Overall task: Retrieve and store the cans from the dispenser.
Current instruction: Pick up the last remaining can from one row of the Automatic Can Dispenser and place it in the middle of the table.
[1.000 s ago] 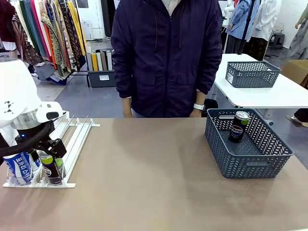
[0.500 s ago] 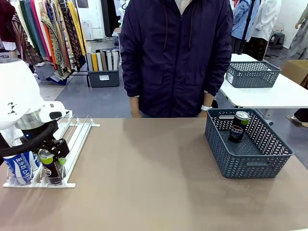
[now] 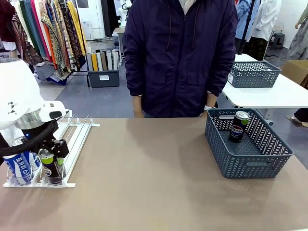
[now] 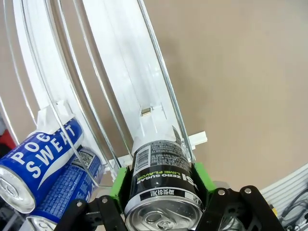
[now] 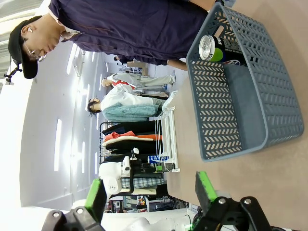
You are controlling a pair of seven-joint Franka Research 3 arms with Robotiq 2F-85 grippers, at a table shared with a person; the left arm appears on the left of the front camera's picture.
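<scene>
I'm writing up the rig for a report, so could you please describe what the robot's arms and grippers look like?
The left arm is white and rounded, with small black marks on its housing and a black cable looped below. The left gripper and right gripper are black, with bolted finger links and bright green pads.

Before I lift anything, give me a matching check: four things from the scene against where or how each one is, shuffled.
Things:
1. left-side black can
2. blue can
3. right-side black can
4. right gripper

States:
a. upright in the grey basket
b. open, nothing between its pads
c. between the green pads of the left gripper
d. in the dispenser, in the lane beside the gripped can

Pairs: 1-c, 2-d, 3-a, 4-b
</scene>
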